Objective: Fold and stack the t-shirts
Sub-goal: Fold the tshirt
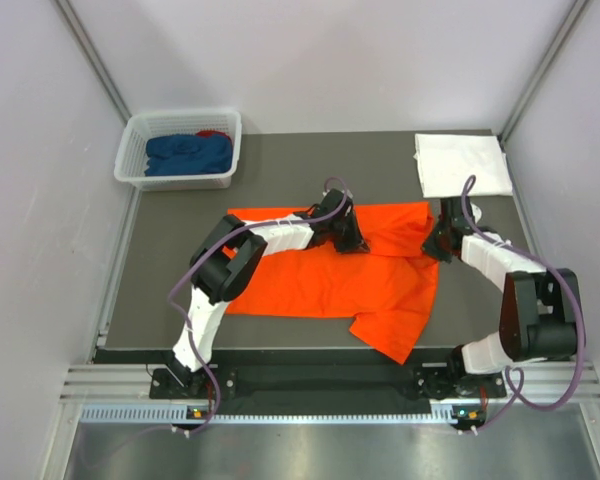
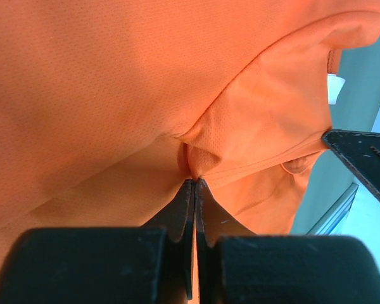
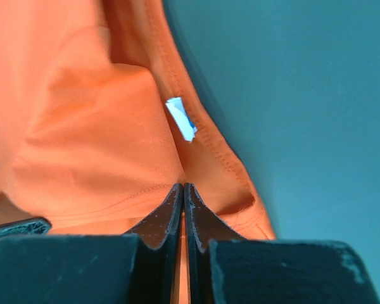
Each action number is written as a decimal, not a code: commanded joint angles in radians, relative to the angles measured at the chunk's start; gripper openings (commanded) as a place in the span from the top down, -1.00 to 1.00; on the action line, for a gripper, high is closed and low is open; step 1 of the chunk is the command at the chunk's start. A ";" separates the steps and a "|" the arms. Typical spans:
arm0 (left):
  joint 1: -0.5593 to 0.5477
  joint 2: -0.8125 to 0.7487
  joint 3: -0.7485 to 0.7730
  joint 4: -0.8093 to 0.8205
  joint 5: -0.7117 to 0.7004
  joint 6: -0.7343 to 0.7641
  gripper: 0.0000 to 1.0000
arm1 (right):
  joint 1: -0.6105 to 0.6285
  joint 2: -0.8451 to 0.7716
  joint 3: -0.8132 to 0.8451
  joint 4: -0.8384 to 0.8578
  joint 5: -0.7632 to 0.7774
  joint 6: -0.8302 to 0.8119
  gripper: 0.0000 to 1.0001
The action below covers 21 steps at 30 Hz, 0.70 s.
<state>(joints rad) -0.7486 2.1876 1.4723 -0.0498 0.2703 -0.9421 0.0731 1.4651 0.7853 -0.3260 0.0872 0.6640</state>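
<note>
The orange t-shirt lies mid-bench, its long axis running left to right, with one sleeve jutting toward the near right. The left pincer is pressed together on a fold well in from the shirt's far edge. The right pincer pinches its bunched right end. A folded white t-shirt sits in the far right corner. The blue and red t-shirts sit in the basket at far left.

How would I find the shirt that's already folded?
Start at the dark table and go to its far right corner. A white t-shirt lies there, folded into a neat flat rectangle. The orange t-shirt sprawls mid-table; the blue one is bunched in the basket.
</note>
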 commanded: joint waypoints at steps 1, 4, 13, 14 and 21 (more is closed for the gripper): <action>-0.003 -0.061 0.037 -0.028 -0.019 0.006 1.00 | -0.013 -0.058 0.032 0.001 0.032 -0.047 1.00; -0.003 -0.055 0.052 -0.025 -0.008 -0.004 1.00 | -0.016 -0.068 0.038 0.002 0.028 -0.060 1.00; -0.001 -0.060 0.123 -0.114 0.000 0.005 1.00 | -0.027 -0.094 0.046 -0.016 0.026 -0.073 1.00; 0.000 -0.058 0.129 -0.127 0.000 0.006 1.00 | -0.029 -0.095 0.046 -0.019 0.026 -0.073 1.00; 0.006 -0.039 0.187 -0.215 0.007 0.038 1.00 | -0.039 -0.107 0.064 -0.053 0.035 -0.087 1.00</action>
<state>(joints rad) -0.7479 2.1838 1.5959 -0.1856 0.2760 -0.9268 0.0536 1.3987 0.7883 -0.3397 0.0872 0.6033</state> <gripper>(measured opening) 0.011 0.007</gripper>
